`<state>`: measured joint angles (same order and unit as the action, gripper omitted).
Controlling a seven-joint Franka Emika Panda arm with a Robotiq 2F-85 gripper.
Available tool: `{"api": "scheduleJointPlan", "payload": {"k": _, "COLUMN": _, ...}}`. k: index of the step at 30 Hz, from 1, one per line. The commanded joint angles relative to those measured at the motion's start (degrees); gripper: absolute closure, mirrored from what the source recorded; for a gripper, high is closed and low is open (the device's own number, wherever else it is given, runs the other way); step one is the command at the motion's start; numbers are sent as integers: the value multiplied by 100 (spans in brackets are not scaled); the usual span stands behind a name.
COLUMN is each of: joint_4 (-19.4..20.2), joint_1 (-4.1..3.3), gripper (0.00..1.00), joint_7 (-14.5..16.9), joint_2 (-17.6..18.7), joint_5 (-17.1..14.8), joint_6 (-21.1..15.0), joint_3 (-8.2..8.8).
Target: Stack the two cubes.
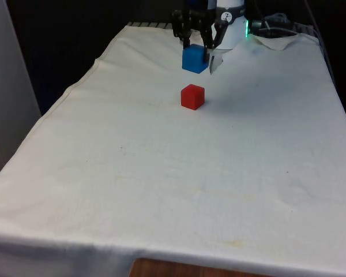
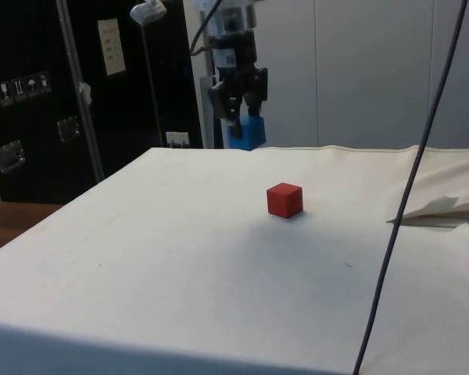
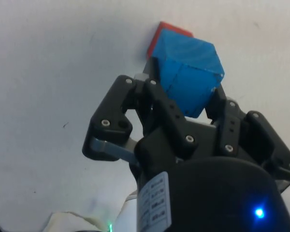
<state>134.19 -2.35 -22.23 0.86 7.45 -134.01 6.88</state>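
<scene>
Hand: the black two-finger hand point(image 1: 197, 51) is seen raised above the table's far part, its fingers point(image 3: 159, 104) clamped on the blue cube point(image 1: 195, 59)
Blue cube: it is held clear of the cloth, gripped on two opposite faces and tilted slightly in the wrist view point(image 3: 188, 72); in the side view point(image 2: 246, 134) it is seen hanging under the hand point(image 2: 241, 113) with open air beneath it
Red cube: the red cube point(image 1: 192, 96) is set flat on the white cloth, nearer the front camera than the blue one and apart from it; in the side view point(image 2: 284, 200) it is seen standing alone, lower than the held cube and to that view's right of it
Relation: in the wrist view a strip of the red cube point(image 3: 170, 30) is seen past the blue cube's far edge; the two cubes are not touching
Table: the table point(image 1: 161, 184) is covered by a white cloth, creased near the far corner on the front view's right
Cable: a dark cable point(image 2: 406, 195) is seen crossing the side view's right part
</scene>
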Motion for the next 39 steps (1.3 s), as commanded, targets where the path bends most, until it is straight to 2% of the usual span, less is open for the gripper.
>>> {"api": "scheduleJointPlan", "payload": {"k": 1, "joint_4": 80, "joint_1": -11, "gripper": 100, "joint_7": -6, "joint_2": -46, "joint_5": -29, "joint_6": -63, "joint_3": -17}}
{"api": "scheduleJointPlan", "payload": {"k": 3, "joint_4": 103, "joint_1": 0, "gripper": 100, "joint_7": 6, "joint_2": -40, "joint_5": -23, "joint_6": -29, "joint_3": -34}}
{"api": "scheduleJointPlan", "payload": {"k": 11, "joint_4": 561, "joint_1": -11, "gripper": 100, "joint_7": 183, "joint_2": -218, "joint_5": -235, "joint_6": -281, "joint_3": -120}}
{"api": "scheduleJointPlan", "payload": {"k": 12, "joint_4": 464, "joint_1": 0, "gripper": 100, "joint_7": 120, "joint_2": -143, "joint_5": -143, "joint_6": -212, "joint_3": -109}}
{"api": "scheduleJointPlan", "payload": {"k": 13, "joint_4": 613, "joint_1": -11, "gripper": 100, "joint_7": 195, "joint_2": -246, "joint_5": -241, "joint_6": -298, "joint_3": -126}}
{"api": "scheduleJointPlan", "payload": {"k": 18, "joint_4": 894, "joint_1": -11, "gripper": 100, "joint_7": 223, "joint_2": -424, "joint_5": -223, "joint_6": -344, "joint_3": -149}}
{"api": "scheduleJointPlan", "payload": {"k": 19, "joint_4": 808, "joint_1": 0, "gripper": 100, "joint_7": 189, "joint_2": -367, "joint_5": -160, "joint_6": -264, "joint_3": -143}}
{"api": "scheduleJointPlan", "payload": {"k": 24, "joint_4": 1117, "joint_1": -6, "gripper": 100, "joint_7": 258, "joint_2": -539, "joint_5": -201, "joint_6": -430, "joint_3": -160}}
{"api": "scheduleJointPlan", "payload": {"k": 39, "joint_4": 1146, "joint_1": 23, "gripper": 100, "joint_7": 275, "joint_2": -430, "joint_5": -166, "joint_6": -493, "joint_3": -109}}
